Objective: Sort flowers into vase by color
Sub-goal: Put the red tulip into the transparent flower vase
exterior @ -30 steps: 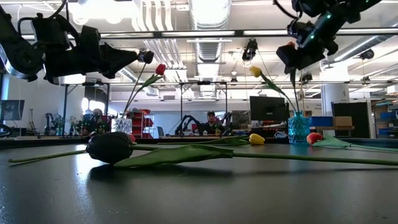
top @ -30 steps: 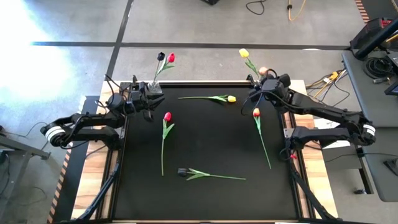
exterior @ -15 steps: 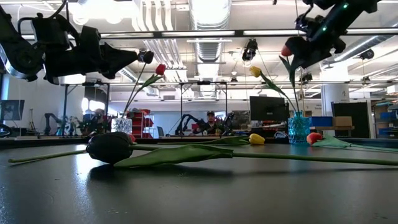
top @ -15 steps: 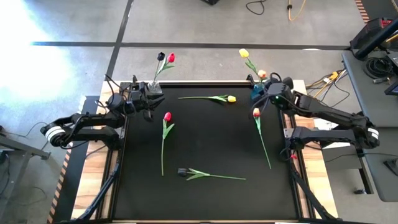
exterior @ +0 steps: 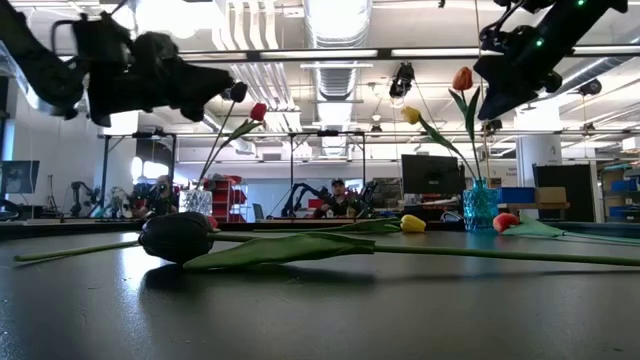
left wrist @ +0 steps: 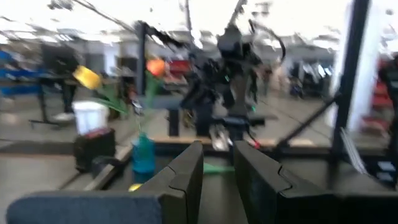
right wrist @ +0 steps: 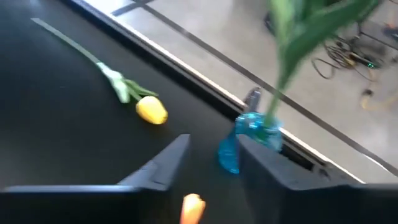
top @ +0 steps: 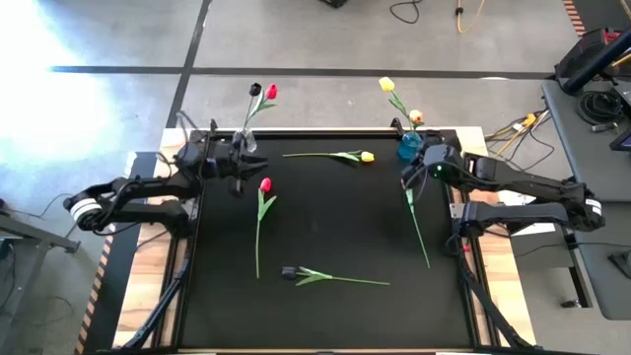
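A clear vase (top: 245, 142) at the far left holds a near-black flower (top: 255, 90) and a red one (top: 271, 92). At the far right, a blue vase (top: 408, 148) holds a yellow flower (top: 386, 85) and an orange one (exterior: 462, 78). Flat on the black mat lie a yellow flower (top: 367, 156), a red one (top: 265, 184), an orange one (right wrist: 193, 208) and a near-black one (top: 290, 271). My right gripper (right wrist: 214, 146) hovers open, high above the lying orange head (top: 406, 181). My left gripper (left wrist: 219, 162) hangs beside the clear vase, its fingers narrowly apart with nothing between them.
The black mat (top: 335, 227) has free room in its middle and along its near edge. Wooden table strips (top: 148, 296) flank it. Beyond the far edge is the lab floor with cables (top: 513, 128), and a cart (top: 601, 89) stands at the right.
My right gripper has drawn away from the blue vase toward the table's near edge and now hangs over the lying orange flower. The orange flower in the blue vase now shows clear of it. My left gripper has shifted a little toward the table's right.
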Action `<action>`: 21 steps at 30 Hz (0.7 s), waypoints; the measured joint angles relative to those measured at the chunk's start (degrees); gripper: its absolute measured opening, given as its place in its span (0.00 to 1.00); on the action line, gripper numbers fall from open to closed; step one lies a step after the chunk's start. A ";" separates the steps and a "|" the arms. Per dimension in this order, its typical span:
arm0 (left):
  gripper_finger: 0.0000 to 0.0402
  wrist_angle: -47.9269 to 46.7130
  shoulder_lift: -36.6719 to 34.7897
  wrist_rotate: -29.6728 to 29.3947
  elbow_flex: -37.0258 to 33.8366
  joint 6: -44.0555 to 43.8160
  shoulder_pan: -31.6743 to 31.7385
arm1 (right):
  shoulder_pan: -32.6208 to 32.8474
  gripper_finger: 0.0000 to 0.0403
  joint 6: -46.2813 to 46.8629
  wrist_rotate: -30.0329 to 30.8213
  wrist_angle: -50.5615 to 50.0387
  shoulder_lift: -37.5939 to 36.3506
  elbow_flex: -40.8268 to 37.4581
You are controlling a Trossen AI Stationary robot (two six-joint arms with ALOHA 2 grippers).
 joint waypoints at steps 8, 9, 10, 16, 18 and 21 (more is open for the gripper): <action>0.19 -34.90 -0.04 -9.70 11.72 11.99 -11.40 | 9.86 0.04 2.28 2.57 7.37 0.18 -5.28; 0.19 -39.84 -0.05 -10.80 13.45 12.05 -12.57 | 11.07 0.04 2.69 2.63 8.31 0.17 -5.83; 0.19 -45.04 -0.07 -12.11 15.23 11.99 -13.78 | 12.18 0.04 2.98 2.94 8.98 0.17 -6.34; 0.19 -72.94 -0.09 -27.01 23.05 5.98 -21.02 | 16.80 0.08 5.93 3.19 10.52 0.22 -8.24; 0.19 -78.77 -0.09 -29.19 23.88 1.30 -22.46 | 17.53 0.10 6.57 3.19 10.51 0.22 -8.76; 0.19 -86.04 -0.09 -29.40 24.48 -8.22 -23.59 | 18.38 0.14 7.60 3.17 10.51 0.22 -9.59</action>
